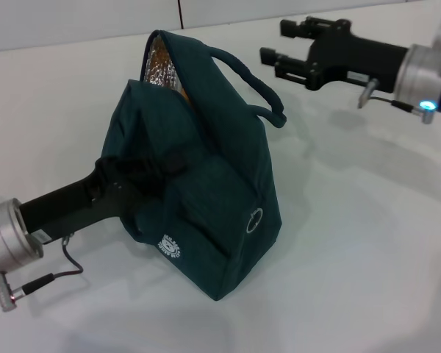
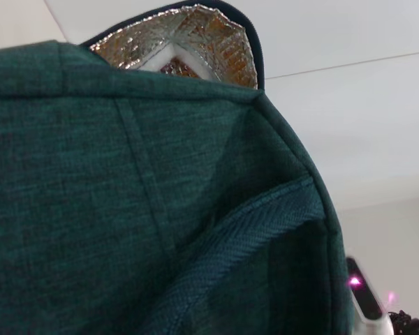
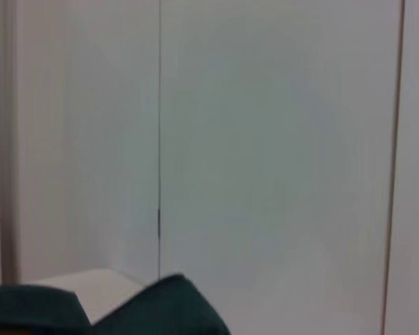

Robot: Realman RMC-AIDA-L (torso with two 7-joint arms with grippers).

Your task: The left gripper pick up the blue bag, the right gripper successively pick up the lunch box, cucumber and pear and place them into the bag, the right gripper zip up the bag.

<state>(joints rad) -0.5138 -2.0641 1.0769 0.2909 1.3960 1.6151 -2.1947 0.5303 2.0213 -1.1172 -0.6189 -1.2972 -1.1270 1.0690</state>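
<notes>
The blue bag (image 1: 206, 176) stands upright on the white table, its top gaping and showing silver foil lining (image 1: 160, 65). A loop handle (image 1: 251, 82) arches off its far side, and a ring zipper pull (image 1: 254, 220) hangs on the near face. My left gripper (image 1: 136, 176) reaches in from the lower left and is shut on the bag's near strap. The left wrist view is filled with the bag's fabric (image 2: 126, 209) and lining (image 2: 195, 35). My right gripper (image 1: 276, 43) hovers open and empty beyond the handle, at the upper right. The lunch box, cucumber and pear are out of view.
The white table (image 1: 353, 235) stretches right of and in front of the bag. A pale wall with a dark vertical seam (image 1: 180, 13) rises behind it. The right wrist view shows that wall and a corner of the bag (image 3: 167, 307).
</notes>
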